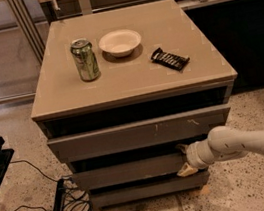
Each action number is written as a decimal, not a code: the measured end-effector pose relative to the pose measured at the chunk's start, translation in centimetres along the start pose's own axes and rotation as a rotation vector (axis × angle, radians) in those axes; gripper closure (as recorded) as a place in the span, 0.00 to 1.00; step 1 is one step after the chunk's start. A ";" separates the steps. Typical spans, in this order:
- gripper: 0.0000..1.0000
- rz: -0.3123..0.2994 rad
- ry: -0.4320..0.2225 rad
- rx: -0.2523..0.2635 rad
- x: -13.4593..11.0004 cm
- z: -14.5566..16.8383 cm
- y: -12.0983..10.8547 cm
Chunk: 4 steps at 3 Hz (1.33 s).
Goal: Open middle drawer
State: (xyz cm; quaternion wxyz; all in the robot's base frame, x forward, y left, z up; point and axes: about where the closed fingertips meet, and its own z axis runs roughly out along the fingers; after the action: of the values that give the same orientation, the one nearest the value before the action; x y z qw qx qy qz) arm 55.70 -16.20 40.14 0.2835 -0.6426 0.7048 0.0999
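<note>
Low on the right, my white two-finger gripper (184, 159) straddles the right end of the handleless flat grey-brown middle drawer (128, 172), fingers apart above and below its front. With no handle I fear they may slip off; pulling off-centre could jam it askew.

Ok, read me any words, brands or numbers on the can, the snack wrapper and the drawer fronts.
Green can: print there, but it cannot be read.
Dark snack wrapper: pale lettering, cannot be read.
Middle drawer, gripper at its right end: no text.
</note>
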 end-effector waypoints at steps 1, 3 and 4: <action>0.65 0.000 0.000 0.000 0.0 0.0 0.0; 1.00 0.000 0.000 0.000 -0.4 -0.7 -0.2; 1.00 0.000 0.000 0.000 -0.5 -0.8 -0.2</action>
State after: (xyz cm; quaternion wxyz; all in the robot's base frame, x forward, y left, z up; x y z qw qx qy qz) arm 55.69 -16.21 41.05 0.2835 -0.6426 0.7048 0.0999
